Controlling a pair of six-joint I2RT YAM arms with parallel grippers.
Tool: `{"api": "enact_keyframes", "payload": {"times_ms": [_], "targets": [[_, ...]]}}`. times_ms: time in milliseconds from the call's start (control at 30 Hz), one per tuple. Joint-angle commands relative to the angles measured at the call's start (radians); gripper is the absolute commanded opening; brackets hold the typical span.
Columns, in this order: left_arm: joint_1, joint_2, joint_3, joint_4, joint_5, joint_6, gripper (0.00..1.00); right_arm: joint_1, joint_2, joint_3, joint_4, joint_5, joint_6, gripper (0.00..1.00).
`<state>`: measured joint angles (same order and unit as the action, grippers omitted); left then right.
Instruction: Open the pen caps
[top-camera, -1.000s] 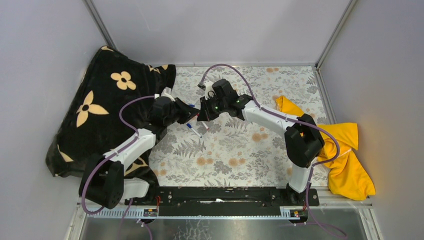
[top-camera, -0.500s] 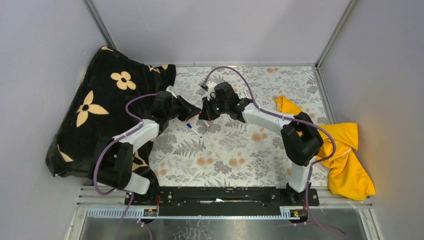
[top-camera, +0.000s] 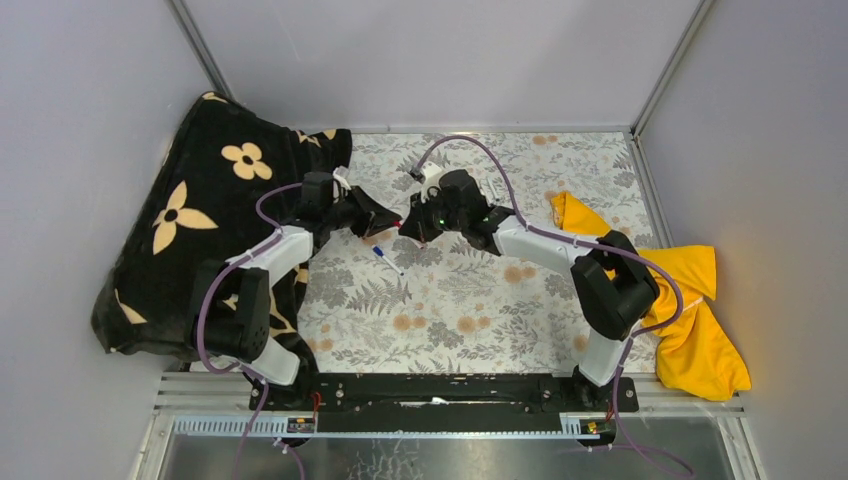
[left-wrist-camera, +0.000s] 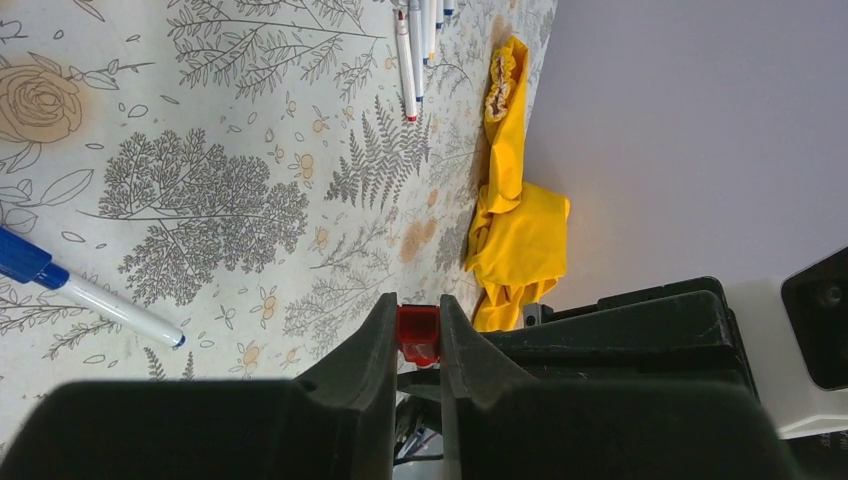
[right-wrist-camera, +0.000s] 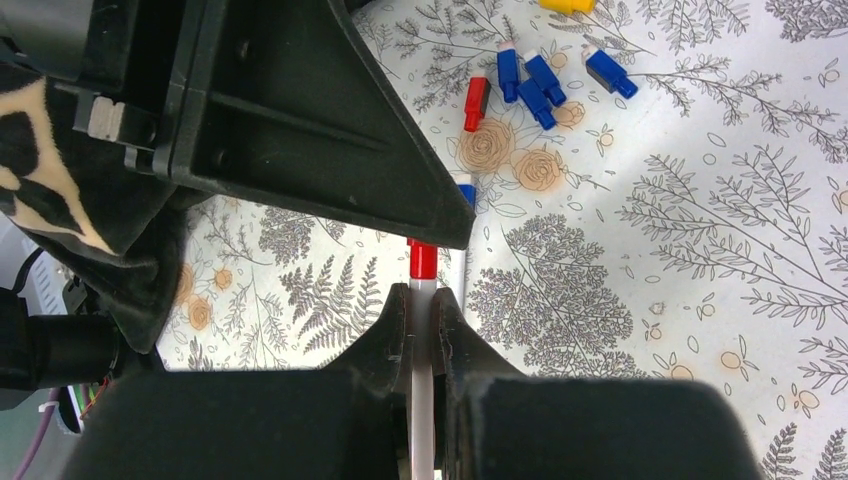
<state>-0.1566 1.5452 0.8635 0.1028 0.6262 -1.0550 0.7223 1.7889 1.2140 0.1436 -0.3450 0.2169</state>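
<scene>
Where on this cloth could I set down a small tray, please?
Bare: the near half of the floral cloth, between the base rail and the blue-capped pen, and the far right corner by the yellow cloth. Crowded: around the left gripper and right gripper, where loose caps lie.

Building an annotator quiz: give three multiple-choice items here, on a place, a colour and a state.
1. Where does the yellow cloth lie? A at the table's right side; B between the arm bases; C against the far wall.
2. What colour is the cap in the left gripper? A blue; B red; C yellow.
3. How is the right gripper? A wide open; B shut on the pen; C shut on nothing.
Answers: 1A, the top view shows it there; 2B, the left wrist view shows it red; 3B, it clamps the white barrel.
</scene>
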Motion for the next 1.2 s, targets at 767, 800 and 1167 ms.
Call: {"api": "enact_keyframes", "payload": {"times_ms": [767, 800, 1167], "targets": [[0.256, 0.017, -0.032, 0.116, -0.318, 0.028, 0.0, -0.032, -0.17, -0.185, -0.189, -0.063, 0.025, 0.0], [0.256, 0.02, -0.03, 0.119, -0.301, 0.021, 0.0, -0.032, -0.173, -0.181, -0.192, -0.06, 0.023, 0.0], [0.163, 0.009, -0.077, 0.155, -0.154, -0.044, 0.77, -0.032, -0.152, -0.083, -0.181, -0.049, 0.027, 0.0]]}}
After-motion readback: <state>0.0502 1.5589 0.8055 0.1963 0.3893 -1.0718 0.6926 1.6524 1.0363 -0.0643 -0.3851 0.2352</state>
